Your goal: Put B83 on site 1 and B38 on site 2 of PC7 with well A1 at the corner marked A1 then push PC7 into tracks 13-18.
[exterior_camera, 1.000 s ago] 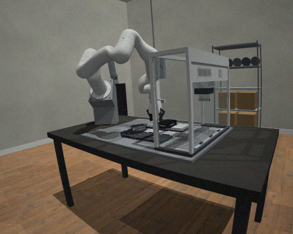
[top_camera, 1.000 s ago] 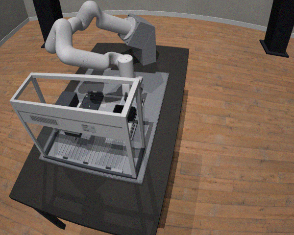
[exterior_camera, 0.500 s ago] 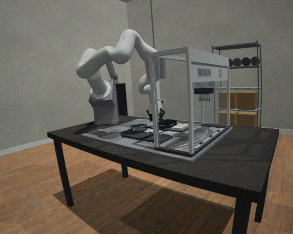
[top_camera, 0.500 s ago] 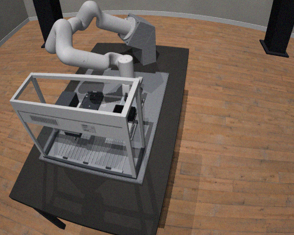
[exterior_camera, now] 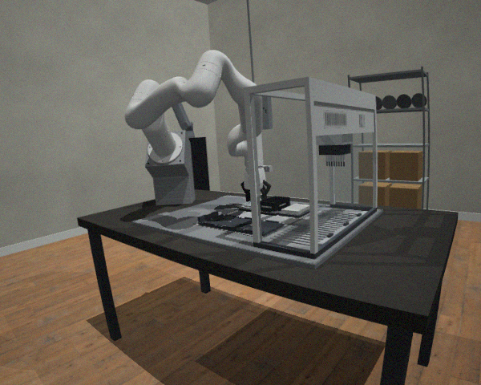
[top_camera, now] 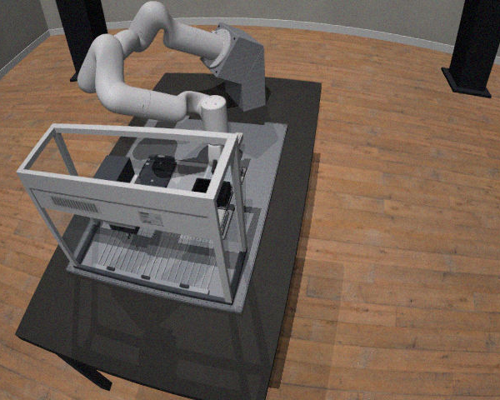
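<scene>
My gripper (exterior_camera: 255,191) is open and empty, pointing down, low over the near end of the nest row beside the apron. In the overhead view it (top_camera: 214,165) shows just behind the frame's top rail. The black deep-well block B83 (exterior_camera: 275,203) sits in its nest right beside the fingers, on the rails side; it also shows in the overhead view (top_camera: 224,193). The white plate B33 (exterior_camera: 295,208) lies in the nest beyond it. B38 is hidden behind the frame post and the fingers. The dark carrier PC7 (exterior_camera: 228,220) (top_camera: 155,171) lies loose on the apron, outside the rails.
The white instrument frame (exterior_camera: 311,165) stands over the loading rails (top_camera: 155,262), with a pipetting head (exterior_camera: 334,151) hanging inside. Its corner post (exterior_camera: 255,174) stands close to my wrist. The arm's base (exterior_camera: 170,174) is at the table's far end.
</scene>
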Robot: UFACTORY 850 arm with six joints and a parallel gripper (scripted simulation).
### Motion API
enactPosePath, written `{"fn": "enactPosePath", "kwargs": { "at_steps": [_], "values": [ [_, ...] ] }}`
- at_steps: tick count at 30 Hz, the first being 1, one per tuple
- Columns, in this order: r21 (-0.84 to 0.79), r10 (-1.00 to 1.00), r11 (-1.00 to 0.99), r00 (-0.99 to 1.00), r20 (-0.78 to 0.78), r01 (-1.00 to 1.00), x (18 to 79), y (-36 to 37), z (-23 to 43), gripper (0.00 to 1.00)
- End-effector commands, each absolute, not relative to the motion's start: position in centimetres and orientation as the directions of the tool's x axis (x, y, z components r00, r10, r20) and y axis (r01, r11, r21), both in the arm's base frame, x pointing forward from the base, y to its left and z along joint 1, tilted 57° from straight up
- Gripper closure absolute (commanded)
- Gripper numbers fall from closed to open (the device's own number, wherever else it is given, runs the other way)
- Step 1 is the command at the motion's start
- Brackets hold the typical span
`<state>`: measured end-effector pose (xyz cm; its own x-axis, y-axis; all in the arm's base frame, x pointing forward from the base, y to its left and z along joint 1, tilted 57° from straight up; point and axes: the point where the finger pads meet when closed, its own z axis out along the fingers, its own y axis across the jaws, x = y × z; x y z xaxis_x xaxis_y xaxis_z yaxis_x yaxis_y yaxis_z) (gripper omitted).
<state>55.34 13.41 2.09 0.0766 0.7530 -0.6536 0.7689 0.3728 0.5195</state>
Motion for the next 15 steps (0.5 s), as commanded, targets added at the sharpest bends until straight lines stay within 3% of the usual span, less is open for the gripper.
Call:
{"fn": "enactPosePath", "kwargs": {
  "at_steps": [1, 15],
  "values": [
    [0.52, 0.753, 0.373, 0.076, -0.653, 0.768, 55.53, 13.31, 1.95, 0.0],
    [0.52, 0.753, 0.373, 0.076, -0.653, 0.768, 55.96, 12.94, 1.58, 0.0]
  ]
}}
